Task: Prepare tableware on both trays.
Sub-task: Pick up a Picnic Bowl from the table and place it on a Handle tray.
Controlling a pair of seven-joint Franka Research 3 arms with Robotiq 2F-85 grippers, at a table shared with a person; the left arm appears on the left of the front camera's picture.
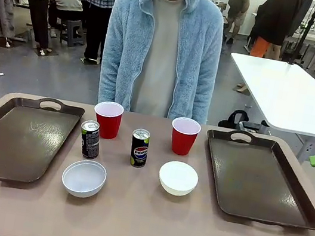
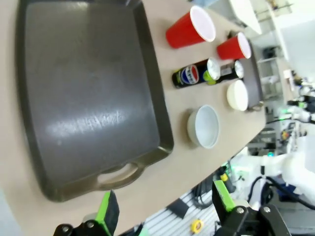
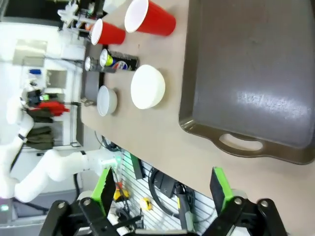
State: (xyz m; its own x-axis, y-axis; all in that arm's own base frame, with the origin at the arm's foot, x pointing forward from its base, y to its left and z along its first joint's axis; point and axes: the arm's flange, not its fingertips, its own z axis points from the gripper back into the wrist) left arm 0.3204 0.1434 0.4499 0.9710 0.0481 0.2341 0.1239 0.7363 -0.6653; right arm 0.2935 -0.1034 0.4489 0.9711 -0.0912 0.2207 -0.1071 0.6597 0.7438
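Well, my left claw (image 2: pixel 165 206) and my right claw (image 3: pixel 162 191) both stand with jaws wide apart, clamped on nothing, each looking down on the tray at its own side. The left tray (image 1: pixel 17 140) and the right tray (image 1: pixel 265 181) lie bare at the two ends of the bench (image 1: pixel 139 230), and all the tableware stands between them. Farthest from me, by the person (image 1: pixel 161 52), are the left cup (image 1: pixel 107 120) and the right cup (image 1: pixel 184 137), red with white insides, mouths up. Nearer come the dark can (image 1: pixel 89 140) and the Pepsi can (image 1: pixel 139 148), slim and upright. Nearest me are the left bowl (image 1: pixel 84 178) and the right bowl (image 1: pixel 178 178), round, white and empty.

I judge the cups light and thin-walled. They would squash under a hard squeeze and tip easily, so I would close gently across the body below the rim. The cans look stiff and smooth. Whether they are full I cannot tell, so I would grip around the middle and expect some weight. The bowls look rigid and slick, probably too wide to span, so I would pinch the rim, one finger inside and one outside.
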